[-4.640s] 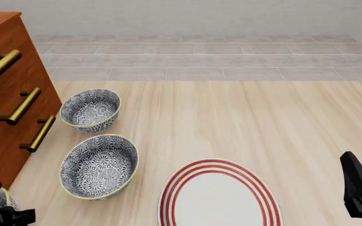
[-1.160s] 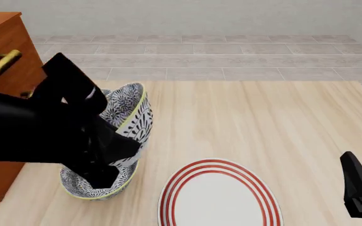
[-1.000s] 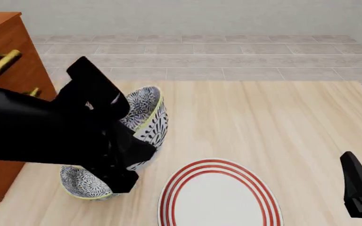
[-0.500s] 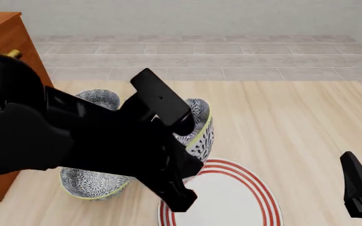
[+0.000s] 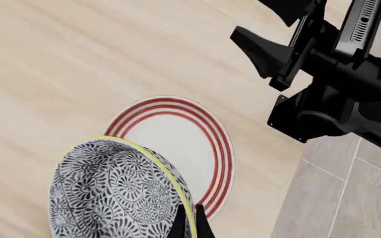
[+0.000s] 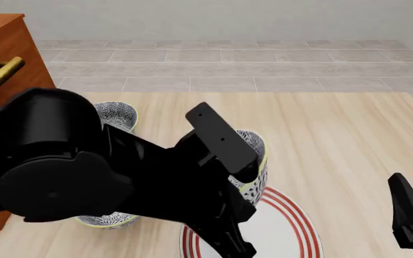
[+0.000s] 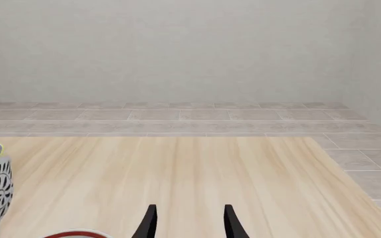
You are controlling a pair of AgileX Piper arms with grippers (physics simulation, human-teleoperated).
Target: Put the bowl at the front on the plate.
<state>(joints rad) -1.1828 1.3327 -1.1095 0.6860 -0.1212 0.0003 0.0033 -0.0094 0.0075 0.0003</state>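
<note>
My left gripper [image 5: 188,219] is shut on the rim of the bowl [image 5: 114,196], a deep white bowl with a dark floral pattern and a yellow-green rim. The bowl [image 6: 254,145] hangs tilted in the air over the back left part of the plate [image 6: 303,226]. That plate [image 5: 177,129] is flat and white with red rings, and nothing lies on it. The bulky black left arm [image 6: 84,177] hides most of the bowl in the front view. At the front right my right gripper [image 7: 189,222] stands open with nothing between its fingers; its black body [image 6: 411,215] shows in the front view.
Two more patterned bowls sit on the wooden table at the left, one at the back [image 6: 116,114] and one nearer [image 6: 106,219], mostly behind the left arm. A brown drawer cabinet [image 6: 9,43] with brass handles stands at the far left. Grey tiled floor lies beyond the table.
The left arm has carried the bowl to the right, from above the left-hand bowls to over the plate. The right arm has not moved.
</note>
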